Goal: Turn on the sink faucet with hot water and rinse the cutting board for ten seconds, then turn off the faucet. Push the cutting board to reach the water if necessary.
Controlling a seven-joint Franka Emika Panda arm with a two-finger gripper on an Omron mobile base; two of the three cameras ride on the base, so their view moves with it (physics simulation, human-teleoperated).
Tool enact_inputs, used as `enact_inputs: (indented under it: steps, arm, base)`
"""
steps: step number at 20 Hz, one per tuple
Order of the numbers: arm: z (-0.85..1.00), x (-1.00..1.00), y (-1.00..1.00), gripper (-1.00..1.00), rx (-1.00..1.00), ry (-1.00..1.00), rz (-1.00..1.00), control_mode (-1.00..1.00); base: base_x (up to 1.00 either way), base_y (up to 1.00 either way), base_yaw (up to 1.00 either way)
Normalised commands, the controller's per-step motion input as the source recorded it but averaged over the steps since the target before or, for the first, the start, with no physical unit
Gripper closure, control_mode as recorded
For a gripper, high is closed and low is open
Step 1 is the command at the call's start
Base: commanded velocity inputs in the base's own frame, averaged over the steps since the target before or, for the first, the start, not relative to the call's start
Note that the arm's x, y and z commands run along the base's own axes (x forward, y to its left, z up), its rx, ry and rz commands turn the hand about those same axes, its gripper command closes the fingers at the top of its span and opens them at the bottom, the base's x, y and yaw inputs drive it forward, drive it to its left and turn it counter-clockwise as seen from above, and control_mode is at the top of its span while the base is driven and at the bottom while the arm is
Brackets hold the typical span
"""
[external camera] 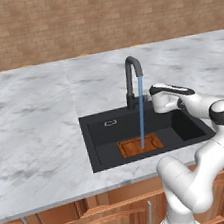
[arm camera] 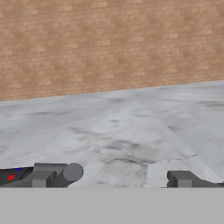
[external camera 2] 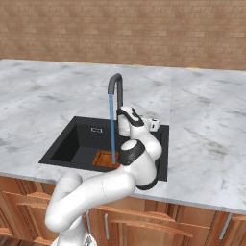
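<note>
Black faucet (external camera: 133,78) running; water (external camera: 141,114) hits orange board (external camera: 139,145) flat in sink (external camera: 99,136).

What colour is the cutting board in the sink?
Orange-brown cutting board with a darker edge groove, clearest in the left base view.

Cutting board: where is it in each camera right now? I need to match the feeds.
Left base view: cutting board on the sink floor, front centre, under the water.
Right base view: cutting board at the basin's near edge, partly behind the arm.
Hand view: not in it.
Shared landmark: the sink faucet.

The water (external camera: 141,112) is running from the sink faucet (external camera: 132,81). It is landing on the cutting board (external camera: 140,146) in the sink (external camera: 99,146).
</note>
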Motion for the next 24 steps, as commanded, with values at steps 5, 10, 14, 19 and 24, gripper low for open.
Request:
enact_inputs:
  steps: [5,10,14,19,24]
  arm:
    - [0.04,0.0,0.0,-1.0,0.0,0.01,0.0,-1.0]
    - [0.0,0.0,0.0,-1.0,0.0,0.0,0.0,-1.0]
    - [0.0,0.0,0.0,-1.0,0.0,0.0,0.0,-1.0]
    - [0.0,0.0,0.0,-1.0,0.0,0.0,0.0,-1.0]
    - [0.0,0.0,0.0,-1.0,0.0,0.0,0.0,-1.0]
  base:
    - [0.0,0.0,0.0]
    - [0.0,0.0,0.0]
    - [0.0,0.0,0.0]
    - [0.0,0.0,0.0]
    - [0.0,0.0,0.0]
